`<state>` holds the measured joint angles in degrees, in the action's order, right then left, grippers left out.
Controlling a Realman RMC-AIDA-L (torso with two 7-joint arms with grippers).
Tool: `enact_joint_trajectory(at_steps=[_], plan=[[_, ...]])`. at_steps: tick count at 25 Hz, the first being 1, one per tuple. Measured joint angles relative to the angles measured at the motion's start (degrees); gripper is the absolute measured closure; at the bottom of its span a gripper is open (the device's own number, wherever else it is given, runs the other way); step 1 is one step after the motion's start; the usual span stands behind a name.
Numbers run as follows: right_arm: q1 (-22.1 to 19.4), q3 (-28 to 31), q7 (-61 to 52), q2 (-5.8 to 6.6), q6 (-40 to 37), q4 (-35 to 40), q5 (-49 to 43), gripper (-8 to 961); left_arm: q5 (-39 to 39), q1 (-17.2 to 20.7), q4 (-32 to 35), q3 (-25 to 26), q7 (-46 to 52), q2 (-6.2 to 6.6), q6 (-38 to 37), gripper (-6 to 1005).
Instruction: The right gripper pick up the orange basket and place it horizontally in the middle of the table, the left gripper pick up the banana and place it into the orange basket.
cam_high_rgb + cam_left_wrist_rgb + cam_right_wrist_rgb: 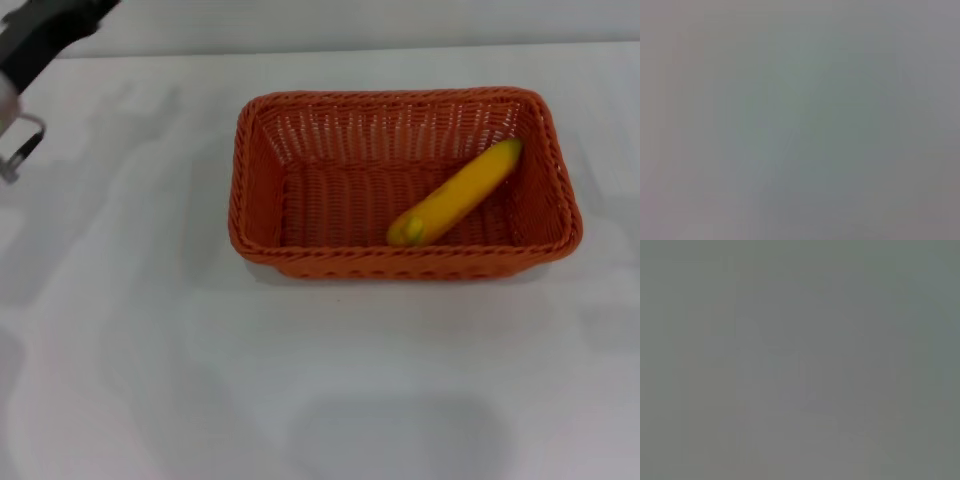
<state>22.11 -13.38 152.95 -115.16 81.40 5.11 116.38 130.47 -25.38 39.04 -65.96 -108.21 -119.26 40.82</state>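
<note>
White tabletop [150, 380] is filling nearly the whole head view, bare and softly shadowed across the lower part of the frame. Moving up from that near edge, the orange basket [262, 190] is sitting flat on the table just right of centre, its long sides running across the frame and its braided rim facing up. Inside it, the banana [457, 195] is lying on the woven floor in the right half, slanting from the lower middle up toward the upper right corner, with its far end leaning against the sloped right wall and its greenish end pointing toward the near wall. Farther back, in the upper left corner of the frame, the left gripper [20, 150] is hanging above the table, well apart from the basket; only a dark arm section and a bit of metal are showing, so whether its claw is spread or pressed together cannot be told. Both wrist views are showing only a flat grey blur.
</note>
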Motion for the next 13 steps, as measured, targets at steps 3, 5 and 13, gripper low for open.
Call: enact_joint_trajectory(at_steps=[3, 5, 13], plan=[[1.27, -0.77, -0.40, 0.04, -1.90, 0.90, -0.08, 96, 17.04, 0.67, -8.54, 0.17, -12.59, -0.14, 4.95, 226], [1.69, -1.20, -0.69, 0.10, -2.66, 1.18, -0.08, 96, 26.68, 0.68, -13.78, 0.19, -19.90, -0.29, 9.65, 226], [4.17, -4.95, -3.75, 0.12, -9.09, 3.71, -0.11, 96, 37.42, -0.64, -26.04, 5.55, -31.85, -0.77, 18.50, 226]])
